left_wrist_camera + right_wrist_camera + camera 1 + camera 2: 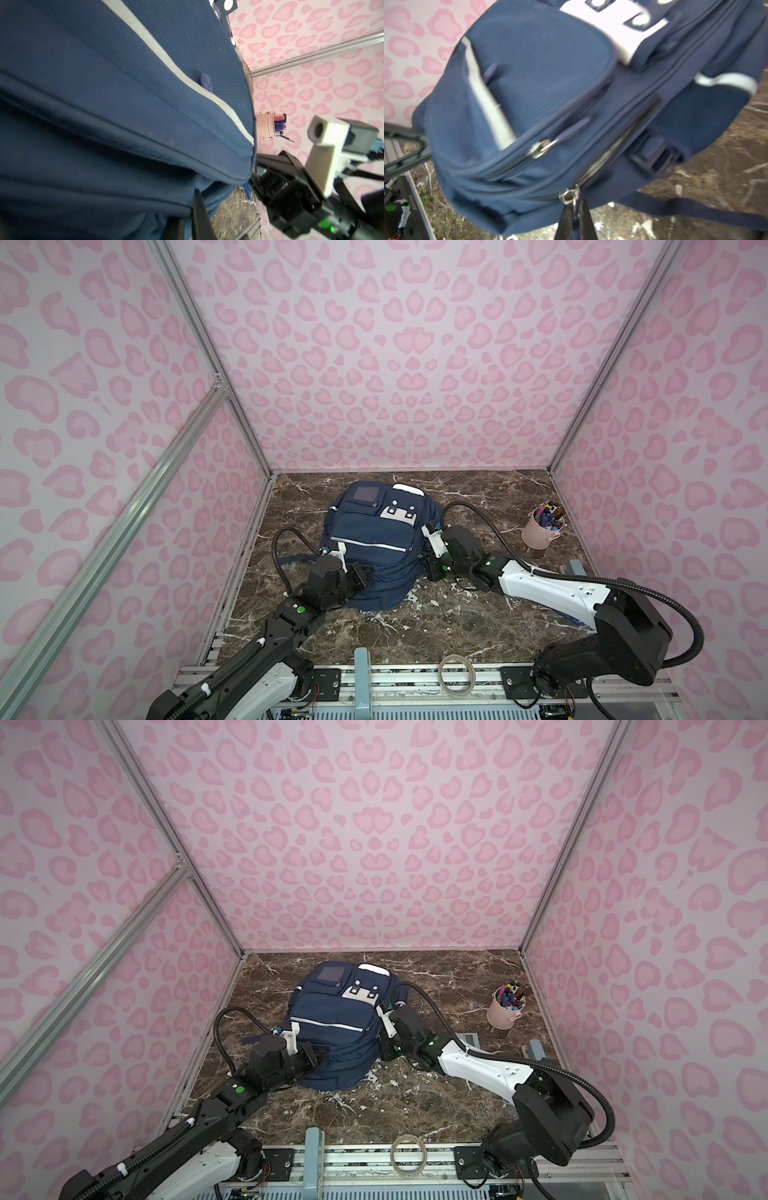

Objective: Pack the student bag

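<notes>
marble tabletop (pixel 457 614), student bag (pixel 374 539), pink pen cup (pixel 538 533) well apart, tape ring (pixel 441 674)

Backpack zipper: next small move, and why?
Probably slide the right tool along the backpack, dragging the zipper pull it pinches. That zipper looks partly open, and the left tool appears to pinch fabric, bracing the bag.

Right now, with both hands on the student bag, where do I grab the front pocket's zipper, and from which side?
I'd pinch the navy pull tab, not the metal slider. The tab sticks out flat from it, at the end of the student bag's pocket nearest the right hand. Come from that side, closing across its flat faces. That hand is shut on the lower zipper ring.
</notes>
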Tool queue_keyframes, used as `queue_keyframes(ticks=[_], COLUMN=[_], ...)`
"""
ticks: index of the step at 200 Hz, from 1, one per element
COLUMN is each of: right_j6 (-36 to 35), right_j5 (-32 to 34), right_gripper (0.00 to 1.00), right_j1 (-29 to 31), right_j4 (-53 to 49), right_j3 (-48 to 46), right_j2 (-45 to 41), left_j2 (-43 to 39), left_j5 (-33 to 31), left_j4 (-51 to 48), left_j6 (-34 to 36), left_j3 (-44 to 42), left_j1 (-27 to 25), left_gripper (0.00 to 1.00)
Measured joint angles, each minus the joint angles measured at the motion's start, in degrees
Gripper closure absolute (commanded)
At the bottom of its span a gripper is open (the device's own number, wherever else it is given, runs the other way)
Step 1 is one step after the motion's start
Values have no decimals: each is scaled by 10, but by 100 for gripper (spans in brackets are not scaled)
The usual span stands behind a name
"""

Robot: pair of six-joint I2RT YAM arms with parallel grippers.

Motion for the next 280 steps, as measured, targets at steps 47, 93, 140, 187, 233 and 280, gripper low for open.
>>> queue_keyframes(ticks=[47,93,140,187,233,280], right_j6=[-14,-16,-14,-71,-303,-492], right_j5=[-35,-46,46,101,92,74], right_gripper=[100,100,26,14,26,36], right_j1=[-86,-88,-97,-61,12,30], right_j4=[-58,-47,-80,-82,-53,-38], right_j3=[50,10,-11,13,57,86], right_j2=[48,13,-39,-84,-36,30], left_j2=[-11,53,118,91,38,80], left_j5=[28,28,-23,-101,-99,-45], left_j4=[-59,-108,-119,-170,-180,-101], left_j6=[63,118,170,198,181,126], left_j3=[15,77,120,161,158,113], left_j1=[58,79,121,123,59,45], left_gripper=[97,97,71,22,25,36])
